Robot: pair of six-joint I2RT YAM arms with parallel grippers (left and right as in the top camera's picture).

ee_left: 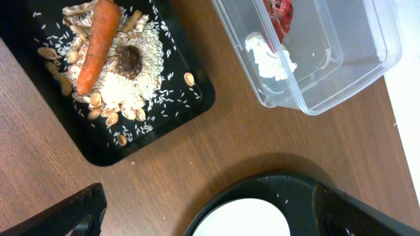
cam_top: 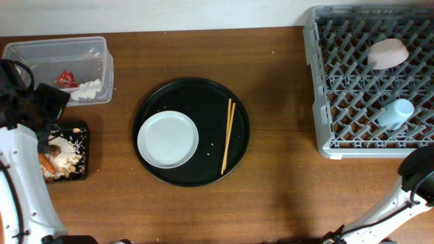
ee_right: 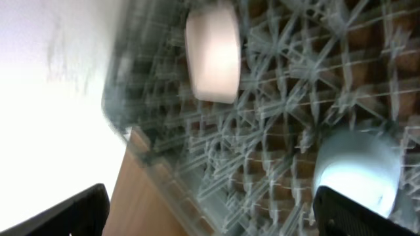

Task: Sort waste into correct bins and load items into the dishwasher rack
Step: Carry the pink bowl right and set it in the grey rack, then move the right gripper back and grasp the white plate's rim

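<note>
In the left wrist view my left gripper [ee_left: 210, 219] is open and empty over the wood between the shallow black tray [ee_left: 184, 108] and the round black tray [ee_left: 295, 187]. The shallow tray holds the carrot [ee_left: 98, 42], the brown lump [ee_left: 129, 60] and rice crumbs [ee_left: 131, 88]. The clear tub [ee_left: 341, 72] holds the white tissue [ee_left: 269, 58] and red wrapper [ee_left: 281, 12]. The plate [cam_top: 167, 139] and chopsticks [cam_top: 227, 135] lie on the round tray. My right gripper [ee_right: 210, 216] is open and empty near the rack [cam_top: 319, 81], where the bowl [cam_top: 388, 53] and cup [cam_top: 397, 113] sit.
The rack fills the back right corner and the right arm [cam_top: 419, 177] stands just in front of it. The left arm [cam_top: 20, 169] runs along the table's left edge beside the shallow tray. A white wall borders the table's far edge.
</note>
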